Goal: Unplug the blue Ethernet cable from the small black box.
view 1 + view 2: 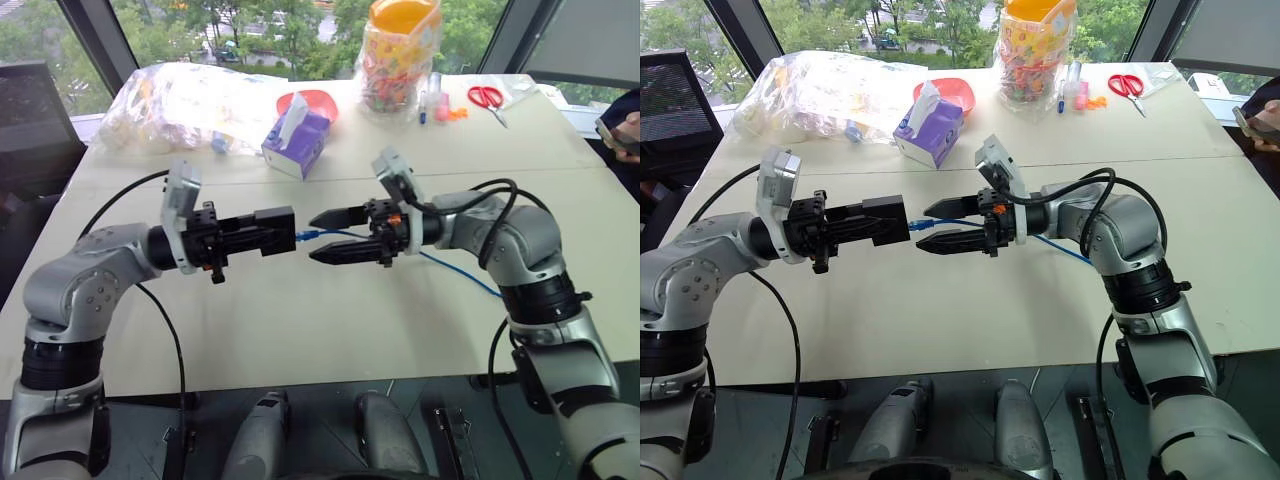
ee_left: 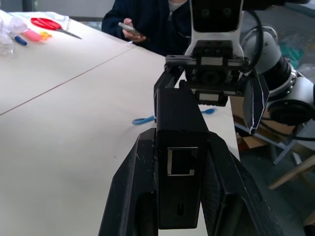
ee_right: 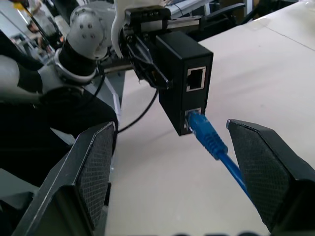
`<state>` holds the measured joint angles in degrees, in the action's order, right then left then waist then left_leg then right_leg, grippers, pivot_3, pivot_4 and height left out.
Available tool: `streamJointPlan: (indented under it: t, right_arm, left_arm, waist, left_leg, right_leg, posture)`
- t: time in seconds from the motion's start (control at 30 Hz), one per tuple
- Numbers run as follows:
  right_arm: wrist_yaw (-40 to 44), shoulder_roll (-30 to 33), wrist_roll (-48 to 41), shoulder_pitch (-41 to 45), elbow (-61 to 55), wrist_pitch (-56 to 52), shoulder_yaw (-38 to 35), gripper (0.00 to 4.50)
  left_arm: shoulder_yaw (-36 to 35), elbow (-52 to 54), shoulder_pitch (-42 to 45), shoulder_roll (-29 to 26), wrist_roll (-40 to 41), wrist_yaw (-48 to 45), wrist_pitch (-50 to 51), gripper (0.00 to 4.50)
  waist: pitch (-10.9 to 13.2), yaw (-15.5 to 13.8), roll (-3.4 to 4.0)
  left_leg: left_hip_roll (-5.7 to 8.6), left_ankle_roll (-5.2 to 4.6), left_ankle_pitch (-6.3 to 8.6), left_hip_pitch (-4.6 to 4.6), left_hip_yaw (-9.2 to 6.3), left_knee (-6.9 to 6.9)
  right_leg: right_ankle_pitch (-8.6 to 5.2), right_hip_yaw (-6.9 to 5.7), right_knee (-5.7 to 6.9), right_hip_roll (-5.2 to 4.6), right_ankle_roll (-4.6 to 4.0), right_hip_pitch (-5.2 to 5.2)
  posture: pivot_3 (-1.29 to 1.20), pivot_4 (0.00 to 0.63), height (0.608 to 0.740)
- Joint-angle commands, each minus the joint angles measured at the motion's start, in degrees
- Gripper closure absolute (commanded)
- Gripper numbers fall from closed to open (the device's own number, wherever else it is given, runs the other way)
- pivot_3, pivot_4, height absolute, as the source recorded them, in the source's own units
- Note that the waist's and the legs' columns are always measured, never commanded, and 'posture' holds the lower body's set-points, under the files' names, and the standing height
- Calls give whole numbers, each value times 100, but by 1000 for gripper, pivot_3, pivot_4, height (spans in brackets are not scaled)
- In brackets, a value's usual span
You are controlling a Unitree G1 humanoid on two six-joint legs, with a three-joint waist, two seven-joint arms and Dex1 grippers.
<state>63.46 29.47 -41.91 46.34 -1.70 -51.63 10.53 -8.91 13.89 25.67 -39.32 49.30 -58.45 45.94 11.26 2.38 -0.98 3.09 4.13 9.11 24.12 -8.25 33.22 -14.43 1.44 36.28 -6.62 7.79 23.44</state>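
Between the two grippers, held above the pale tabletop (image 1: pixel 300 330), sits the small matte-black square box (image 3: pixel 184 83), pinched between the pressed-together black fingers of the left gripper (image 1: pixel 262 232). The thin bright-blue Ethernet cable (image 3: pixel 211 140) is plugged into the lower of the box's two ports on the face turned toward the right gripper (image 1: pixel 330 236), while the port above it stands empty. From the plug, the cord runs back past the right gripper and down onto the table.

That right gripper has its two fingers spread wide, one to each side of the blue plug boot and touching neither, just short of the box.

The cable is not yet out, so the step in hand looks like lining up for the grasp. Next, the spread fingers should advance slightly, close on the boot near the port, likely pressing its latch, then pull straight away while the left gripper holds the box firm.
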Motion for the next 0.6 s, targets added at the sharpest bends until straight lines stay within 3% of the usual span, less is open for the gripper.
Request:
streamJointPlan:
  t: [0.03,0.1,0.53,0.6]
  right_arm:
    - [-10,-163,-8,206,63,2,-116,1223]
    - [22,-214,45,245,132,6,-94,1914]
    - [359,-324,328,448,400,37,96,1914]
    - [408,-344,361,472,420,44,115,2469]
  left_arm:
    - [-244,173,146,-83,262,-2,41,3997]
    - [-243,194,134,-98,290,4,53,3997]
    - [-274,177,169,-93,296,23,52,3997]
    - [-282,206,147,-87,301,34,45,3997]
  waist:
    - [0,2,0]
    - [0,3,0]
    - [0,9,0]
    - [0,12,0]
  left_leg:
    - [0,0,0,0,0,0]
    - [0,0,0,0,0,0]
    - [0,0,0,1,1,0]
    - [0,0,0,0,1,0]
  right_leg:
    - [1,0,0,0,1,0]
    - [1,0,0,0,2,0]
    - [1,-1,0,0,3,1]
    - [1,-1,0,0,3,2]
  posture:
    - [0,150,728]
    - [0,150,728]
    - [0,150,728]
    - [0,150,728]
